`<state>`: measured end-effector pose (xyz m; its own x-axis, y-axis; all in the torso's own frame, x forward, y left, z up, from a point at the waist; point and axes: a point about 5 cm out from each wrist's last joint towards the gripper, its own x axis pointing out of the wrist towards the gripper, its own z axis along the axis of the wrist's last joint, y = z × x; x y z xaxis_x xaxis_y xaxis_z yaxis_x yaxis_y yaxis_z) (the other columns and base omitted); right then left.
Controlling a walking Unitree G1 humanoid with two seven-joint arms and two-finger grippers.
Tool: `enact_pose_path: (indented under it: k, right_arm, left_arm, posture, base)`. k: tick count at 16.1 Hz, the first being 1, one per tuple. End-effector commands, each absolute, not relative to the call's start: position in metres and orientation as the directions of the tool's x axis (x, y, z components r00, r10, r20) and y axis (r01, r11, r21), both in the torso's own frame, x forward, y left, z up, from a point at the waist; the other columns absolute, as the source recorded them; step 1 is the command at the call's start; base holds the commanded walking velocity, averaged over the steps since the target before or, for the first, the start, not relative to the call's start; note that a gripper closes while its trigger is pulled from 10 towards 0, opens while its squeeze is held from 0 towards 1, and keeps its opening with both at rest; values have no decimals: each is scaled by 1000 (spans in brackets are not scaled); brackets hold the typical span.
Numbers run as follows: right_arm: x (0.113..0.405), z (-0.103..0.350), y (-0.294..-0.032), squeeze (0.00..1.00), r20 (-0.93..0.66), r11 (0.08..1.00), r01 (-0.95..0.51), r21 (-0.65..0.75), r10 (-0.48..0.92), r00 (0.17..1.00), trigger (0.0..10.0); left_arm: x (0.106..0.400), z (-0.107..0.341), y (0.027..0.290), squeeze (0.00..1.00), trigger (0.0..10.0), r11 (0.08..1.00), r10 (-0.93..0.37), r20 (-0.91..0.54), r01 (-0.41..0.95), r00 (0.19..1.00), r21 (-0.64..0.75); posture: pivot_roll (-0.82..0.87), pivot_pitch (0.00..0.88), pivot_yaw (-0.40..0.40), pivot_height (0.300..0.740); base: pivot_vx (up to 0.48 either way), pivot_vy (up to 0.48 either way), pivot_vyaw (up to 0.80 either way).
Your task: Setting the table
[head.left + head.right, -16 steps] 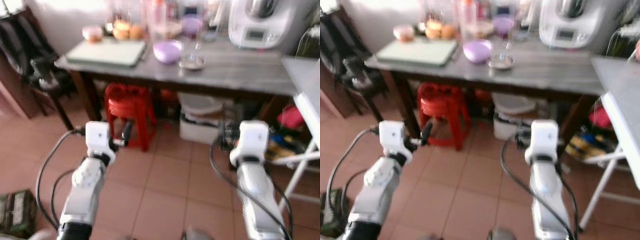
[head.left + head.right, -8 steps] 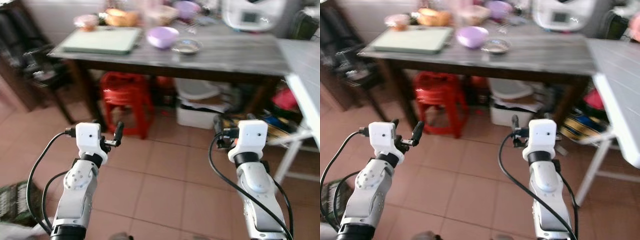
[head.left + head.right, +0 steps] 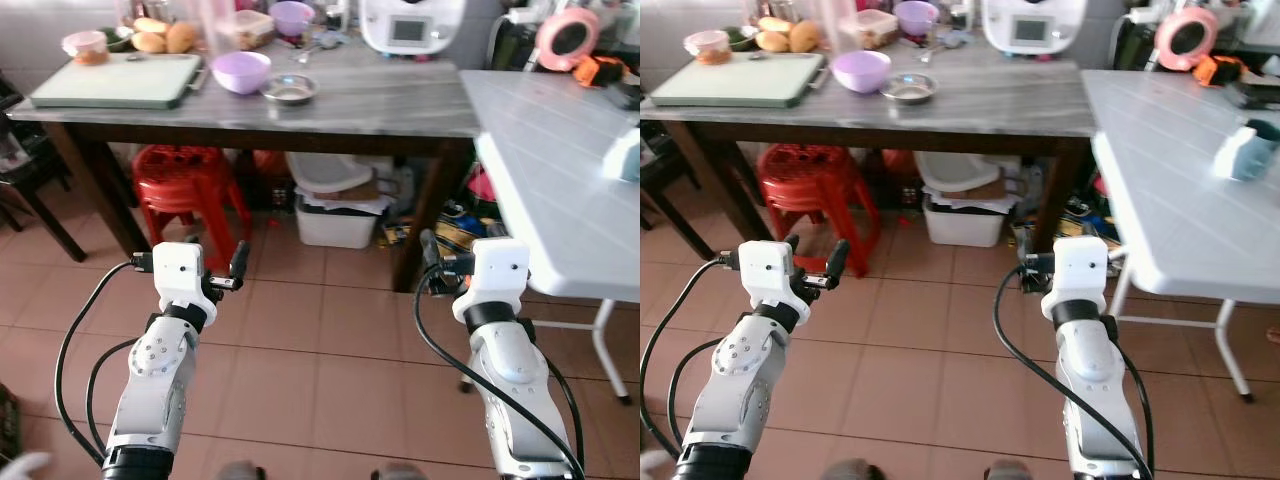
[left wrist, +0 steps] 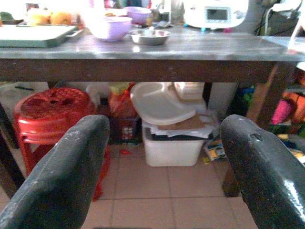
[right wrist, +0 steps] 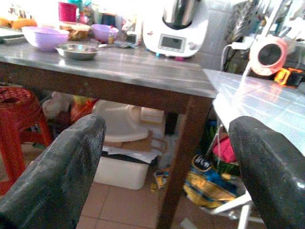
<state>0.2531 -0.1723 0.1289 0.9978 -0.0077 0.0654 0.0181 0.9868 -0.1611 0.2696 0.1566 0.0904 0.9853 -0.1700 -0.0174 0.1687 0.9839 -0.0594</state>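
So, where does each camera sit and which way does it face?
Left eye: on the head, looking forward and down at the dark table, the white table and the floor; both arms with the left gripper and right gripper.
Right eye: same scene from beside it; also a mug.
Left wrist: looks along its open fingers under the dark table at the red stool and bin.
Right wrist: looks along its open fingers at the table leg.
Both wrist views share the purple bowl and steel dish.

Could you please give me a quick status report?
Left gripper and right gripper open, empty. Purple bowl and steel dish on grey table. Nothing in between.
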Motion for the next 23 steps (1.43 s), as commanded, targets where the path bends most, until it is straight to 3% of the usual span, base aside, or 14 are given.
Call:
enact_pose_path:
  k: [1, 18, 23]
  right_arm:
    - [255, 131, -175, 0, 76, 987, 28, -158, -16, 997, 10000]
    - [258, 130, -168, 0, 90, 989, 17, -150, -4, 996, 10000]
    - [259, 129, -168, 0, 87, 989, 13, -150, 0, 996, 10000]
  left_arm:
    - [272, 96, 152, 0, 10000, 983, -175, 1, 175, 985, -58]
    - [270, 96, 146, 0, 10000, 980, -192, -3, 191, 981, -55]
    - [271, 100, 143, 0, 10000, 972, -223, 30, 224, 974, -74]
  posture:
    - [-55, 0, 36, 740]
    - [-47, 0, 48, 740]
    - [-46, 0, 44, 740]
  base:
    - [0, -480, 0]
    - [0, -480, 0]
    - [0, -65, 0]
